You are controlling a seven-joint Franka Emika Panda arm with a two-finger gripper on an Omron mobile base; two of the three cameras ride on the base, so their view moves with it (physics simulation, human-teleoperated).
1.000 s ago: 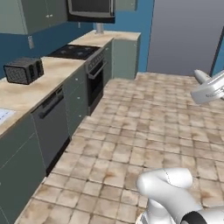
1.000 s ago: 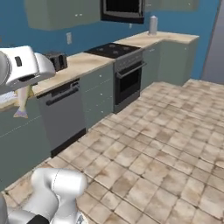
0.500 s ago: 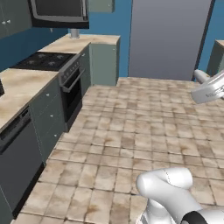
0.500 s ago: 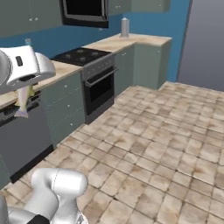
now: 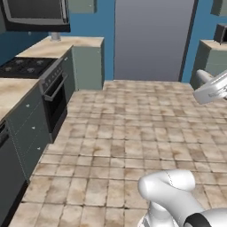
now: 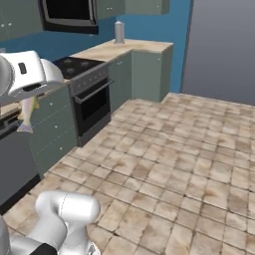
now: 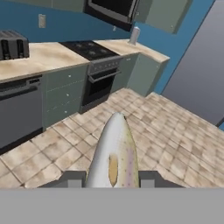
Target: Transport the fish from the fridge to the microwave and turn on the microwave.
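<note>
The gripper (image 7: 113, 183) pinches the fish (image 7: 114, 153) between its two fingers (image 7: 72, 179), one dark tip on each flank. In the hand view the fish runs up from the grip, its pale silver body with a yellowish patch low down, tapering to a point over the tiled floor (image 7: 166, 144). In the right base view the fish (image 6: 27, 113) hangs tail down below the white hand, in front of the grey cabinet fronts under the counter (image 6: 112, 50).

The microwave (image 6: 69, 14) is mounted high on the blue wall above the stove (image 6: 79, 67), its dark window door closed. A grey canister (image 6: 119, 33) stands on the counter near the back wall, just past the stove. In the hand view a toaster (image 7: 12, 43) sits on the counter at the far left, with a dishwasher (image 7: 19, 113) below the counter edge. The oven door (image 7: 99, 87) beneath the stove is shut.

A wide, plain grey door panel stands at the far end of the floor, well apart from the fish. In the left base view the white forearm (image 5: 213, 88) crosses the right edge.
</note>
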